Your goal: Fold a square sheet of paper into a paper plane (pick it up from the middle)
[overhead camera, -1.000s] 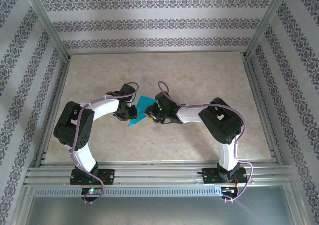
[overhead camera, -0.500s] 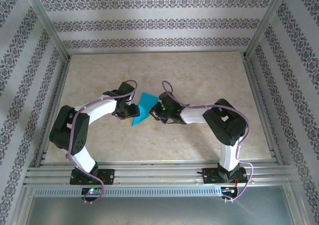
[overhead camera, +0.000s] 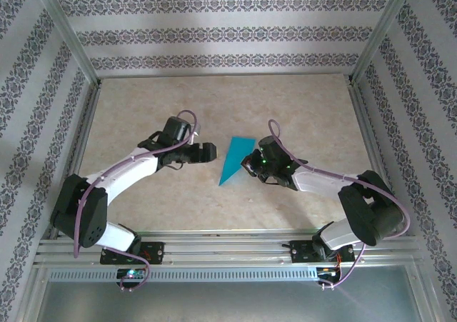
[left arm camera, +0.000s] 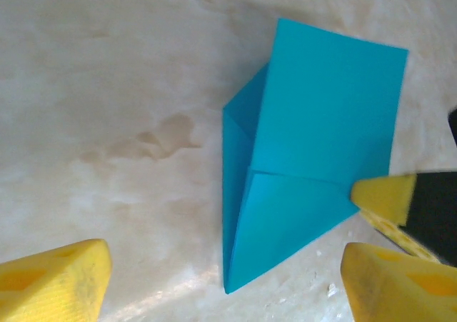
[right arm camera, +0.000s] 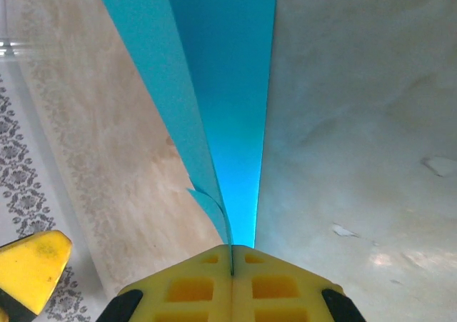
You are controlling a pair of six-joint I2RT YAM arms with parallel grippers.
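Nearest of all, well to the near side of the blue paper [overhead camera: 234, 159], both arm bases sit on the metal rails [overhead camera: 228, 245] at the edge of the table [overhead camera: 300, 108], one to the paper's left and one to its right. Farther in, the left gripper [overhead camera: 208, 151] hangs just left of the paper and apart from it, its yellow fingers [left arm camera: 57, 283] spread wide. In its wrist view the paper's pointed near tip lies between them and touches neither. On the paper's right side the right gripper [overhead camera: 248, 163] is clamped tight on the edge, its two yellow pads [right arm camera: 193, 286] pressed together with the thin layers pinched in the seam. The paper is partly folded, with a triangular flap at the narrow near end and a wider, straight-edged far end, so it tapers toward the rails. From the right wrist it stands on edge, running away from the pads. Whether its tip touches the table I cannot tell. Beyond the paper comes marbled tabletop, then the striped patterned wall [overhead camera: 228, 33].
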